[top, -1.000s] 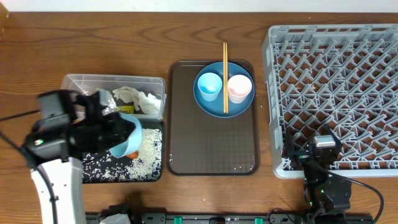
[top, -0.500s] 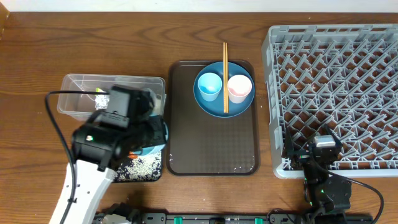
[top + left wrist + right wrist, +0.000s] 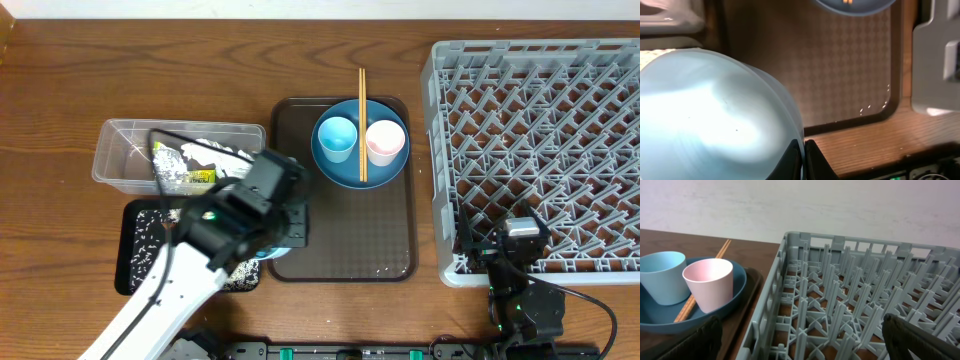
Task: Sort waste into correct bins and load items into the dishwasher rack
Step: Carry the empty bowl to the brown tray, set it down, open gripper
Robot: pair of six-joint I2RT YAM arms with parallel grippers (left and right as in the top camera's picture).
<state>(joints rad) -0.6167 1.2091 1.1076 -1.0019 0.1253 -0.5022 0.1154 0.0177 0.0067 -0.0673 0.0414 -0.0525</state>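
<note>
Right now my left claw (image 3: pixel 804 152) is pinched tight on the rim of the bowl (image 3: pixel 710 110). The jaws are almost together, with only that thin lip between them. The left wrist camera shows the bowl's rounded outer wall and much of the brown tray, so I cannot tell whether anything is left inside.

From overhead, the arm hangs over the left edge of the brown tray (image 3: pixel 350 240), just beside the black tray (image 3: pixel 140 250) with its scatter of rice bits (image 3: pixel 150 235). Behind it the clear tub (image 3: pixel 120 160) holds the foil wrapper (image 3: pixel 185 178) and napkins (image 3: pixel 225 155).

I judge the next leg is setting the bowl down on the brown tray, and a few things worry me:

- **Slip:** a rim-only pinch lets the bowl swing or slide out if I move sharply.
- **Collision:** the blue plate (image 3: pixel 345 170) is close by, carrying the light blue cup (image 3: pixel 336 137), the pink cup (image 3: pixel 385 142) and the chopsticks (image 3: pixel 362 100) overhanging its far side. A low pass could knock them over.
- **Crowding:** my right claw (image 3: pixel 800 342) sits spread wide and empty at the rack's near edge, so the arms could crowd each other if the left one strays that way.
- **Bad seating:** if the bowl lands on the plate's rim instead of flat on the tray, it may tip over.
</note>
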